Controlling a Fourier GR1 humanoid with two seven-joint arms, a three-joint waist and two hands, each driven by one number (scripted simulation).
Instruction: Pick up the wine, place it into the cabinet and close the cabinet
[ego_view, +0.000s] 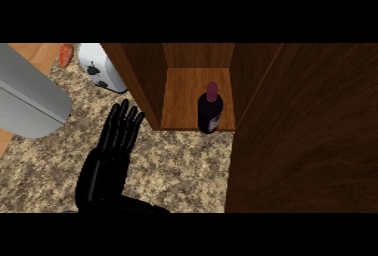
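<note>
A dark wine bottle (210, 111) with a maroon neck stands upright on the wooden shelf (184, 95) inside the cabinet, near the shelf's front right corner. The cabinet's door (310, 135) is a large dark wood panel filling the right side of the view, standing open next to the bottle. My left hand (111, 150) rests over the speckled counter to the left of the cabinet, fingers straight and pointing away, holding nothing. No right hand shows anywhere; the door may hide it.
A white toaster (102, 72) sits at the back left beside the cabinet's left wall (136, 80). A grey rounded object (29, 100) covers the far left. An orange item (66, 55) lies behind it. Speckled counter (184, 170) stretches in front of the cabinet.
</note>
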